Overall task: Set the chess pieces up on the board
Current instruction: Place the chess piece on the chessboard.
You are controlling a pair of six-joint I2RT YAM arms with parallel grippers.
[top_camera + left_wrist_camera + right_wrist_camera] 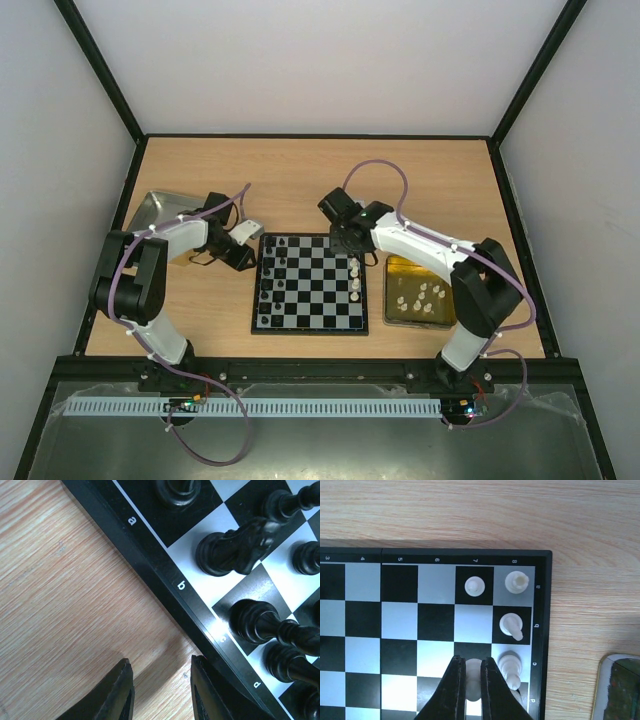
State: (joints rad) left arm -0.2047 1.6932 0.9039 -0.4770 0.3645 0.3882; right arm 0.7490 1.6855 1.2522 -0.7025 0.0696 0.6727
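Observation:
The board (310, 328) lies mid-table. Black pieces (268, 270) stand along its left side, and they also show in the left wrist view (232, 550). A few white pieces (355, 283) stand on its right side. My left gripper (162, 680) is open and empty, low over the wood beside the board's rim (165, 570). My right gripper (470, 662) is shut on a white pawn (473, 680) over the board's right part, next to a white bishop (510, 667). A white knight (511, 625), rook (516, 582) and another pawn (474, 586) stand beyond.
A gold tray (393, 300) with several loose white pieces (425, 296) lies right of the board. A silver tray (155, 210) sits at the far left behind the left arm. Dark frame posts and walls enclose the table.

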